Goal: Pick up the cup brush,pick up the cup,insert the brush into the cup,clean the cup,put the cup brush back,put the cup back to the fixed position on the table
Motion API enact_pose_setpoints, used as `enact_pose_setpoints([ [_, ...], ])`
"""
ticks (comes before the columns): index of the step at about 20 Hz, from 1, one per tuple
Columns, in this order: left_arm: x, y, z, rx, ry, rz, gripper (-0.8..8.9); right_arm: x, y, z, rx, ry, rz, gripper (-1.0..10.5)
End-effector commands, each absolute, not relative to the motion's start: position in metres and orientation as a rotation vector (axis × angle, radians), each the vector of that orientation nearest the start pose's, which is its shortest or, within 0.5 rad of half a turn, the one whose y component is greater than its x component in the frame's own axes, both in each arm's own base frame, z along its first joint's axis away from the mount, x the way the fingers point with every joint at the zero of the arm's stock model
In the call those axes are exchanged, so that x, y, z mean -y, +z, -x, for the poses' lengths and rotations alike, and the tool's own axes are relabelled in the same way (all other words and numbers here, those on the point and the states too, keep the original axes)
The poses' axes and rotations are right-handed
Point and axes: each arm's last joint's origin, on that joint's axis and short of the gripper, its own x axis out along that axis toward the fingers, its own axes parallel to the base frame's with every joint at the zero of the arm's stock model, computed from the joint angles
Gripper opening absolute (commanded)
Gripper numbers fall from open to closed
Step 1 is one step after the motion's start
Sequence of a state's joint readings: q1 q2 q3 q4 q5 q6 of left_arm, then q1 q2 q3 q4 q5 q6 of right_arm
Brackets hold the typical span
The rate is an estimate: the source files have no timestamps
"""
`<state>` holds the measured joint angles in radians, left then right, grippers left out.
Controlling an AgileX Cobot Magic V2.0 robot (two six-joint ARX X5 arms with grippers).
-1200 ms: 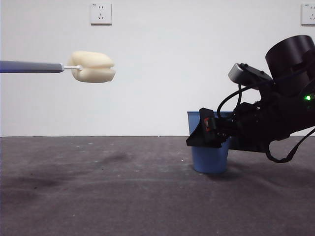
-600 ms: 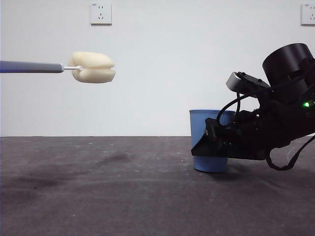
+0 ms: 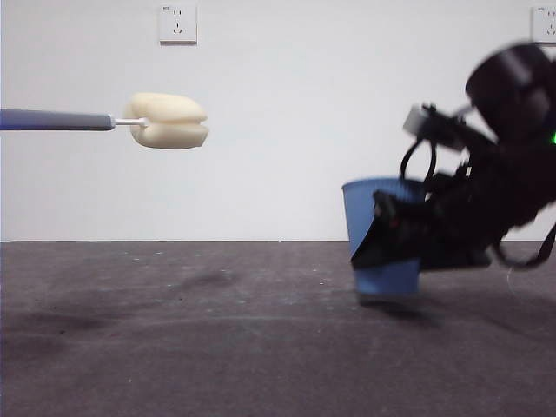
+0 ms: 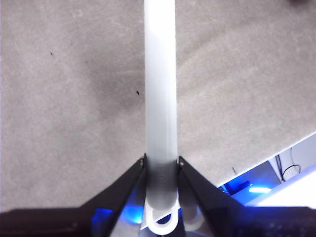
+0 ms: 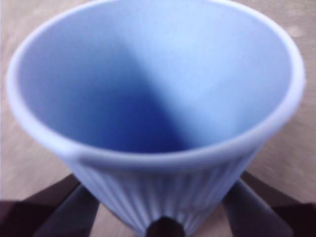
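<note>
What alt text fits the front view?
The right tool grips the blue cup, tilted with its base just above the dark table. At upper left, the cup brush hangs level in the air, sponge head toward the cup, well apart from it.

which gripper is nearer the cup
Right. The right gripper has its jaws clamped on the cup; the left gripper holds the brush in the air, far across the table.

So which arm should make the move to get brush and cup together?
Probably the left: its gripper holds the cup brush high and level, while the right gripper clamps the cup, tilted just above the table.
</note>
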<state>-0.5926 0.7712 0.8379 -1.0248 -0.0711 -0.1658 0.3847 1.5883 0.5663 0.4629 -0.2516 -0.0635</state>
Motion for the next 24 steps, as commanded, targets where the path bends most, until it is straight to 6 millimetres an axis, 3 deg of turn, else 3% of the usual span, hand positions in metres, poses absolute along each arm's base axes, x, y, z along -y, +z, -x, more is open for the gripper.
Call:
enact_pose_setpoints([
  [1, 0.07, 0.285, -0.107, -0.932, -0.437, -0.223, -0.09, -0.113, 0.179, -0.255, -0.551, 0.622, 0.225, -0.2],
  [4, 0.072, 0.283, -0.11, -0.935, -0.467, -0.29, -0.09, -0.11, 0.222, -0.248, -0.648, 0.614, 0.325, -0.2],
  [7, 0.075, 0.28, -0.114, -0.943, -0.498, -0.36, -0.09, -0.11, 0.24, -0.241, -0.78, 0.606, 0.468, -0.2],
  [13, 0.081, 0.272, -0.124, -0.964, -0.586, -0.543, -0.09, -0.113, 0.232, -0.223, -0.949, 0.604, 0.688, -0.2],
  [24, 0.097, 0.262, -0.128, -0.981, -0.696, -0.691, -0.09, -0.132, 0.222, -0.206, -0.986, 0.593, 1.197, -0.2],
])
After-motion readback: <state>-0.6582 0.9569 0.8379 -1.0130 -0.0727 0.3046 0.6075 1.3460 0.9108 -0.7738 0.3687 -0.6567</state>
